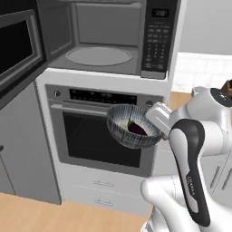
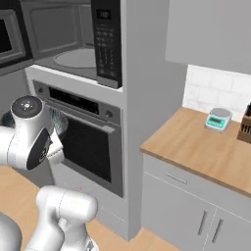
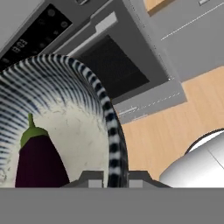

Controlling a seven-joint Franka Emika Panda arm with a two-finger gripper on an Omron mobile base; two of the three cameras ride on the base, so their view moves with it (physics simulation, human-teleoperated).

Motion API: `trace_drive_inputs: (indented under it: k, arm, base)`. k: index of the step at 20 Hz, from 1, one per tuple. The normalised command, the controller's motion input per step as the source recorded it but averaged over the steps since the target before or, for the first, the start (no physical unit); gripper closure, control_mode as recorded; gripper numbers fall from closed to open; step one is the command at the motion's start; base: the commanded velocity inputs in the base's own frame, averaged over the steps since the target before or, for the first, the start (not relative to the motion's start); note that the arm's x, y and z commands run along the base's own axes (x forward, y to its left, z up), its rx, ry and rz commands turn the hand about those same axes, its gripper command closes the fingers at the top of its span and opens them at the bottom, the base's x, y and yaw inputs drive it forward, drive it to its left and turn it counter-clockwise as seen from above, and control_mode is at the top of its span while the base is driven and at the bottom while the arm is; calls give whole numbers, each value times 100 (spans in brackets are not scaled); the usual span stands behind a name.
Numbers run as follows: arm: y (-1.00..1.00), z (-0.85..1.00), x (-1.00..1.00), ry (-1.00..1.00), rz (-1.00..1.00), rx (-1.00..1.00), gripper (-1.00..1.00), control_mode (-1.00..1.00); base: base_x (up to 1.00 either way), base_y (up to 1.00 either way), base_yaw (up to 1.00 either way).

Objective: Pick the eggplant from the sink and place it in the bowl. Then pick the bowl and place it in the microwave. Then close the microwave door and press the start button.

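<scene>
while gripper (image 3: 113, 178) clamps bowl (image 1: 121, 131) rim (eggplant (image 1: 136, 127) inside), microwave (image 1: 104, 41) cavity gapes above.

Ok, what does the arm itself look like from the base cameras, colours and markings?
The arm is glossy white with rounded, tubular links. One link carries a long black panel with small white lettering, too small to read. A joint cap is a round grey disc with dark marks. The gripper has small dark grey finger tips.

Oven (image 1: 100, 131) below; teal kitchen scale (image 2: 217, 119) on wooden counter (image 2: 196, 144).
</scene>
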Motion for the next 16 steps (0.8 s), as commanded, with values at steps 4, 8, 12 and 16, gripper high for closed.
trace_drive_inputs:
  k: [4,8,12,16]
  arm:
    - [0,0,0,0,0,0,100,100]
    - [0,0,0,0,0,0,100,100]
    - [0,0,0,0,0,0,100,100]
    - [0,0,0,0,0,0,100,100]
  base:
    - [30,72,-48]
    - [19,60,-50]
    - [24,64,-52]
    - [33,66,-44]
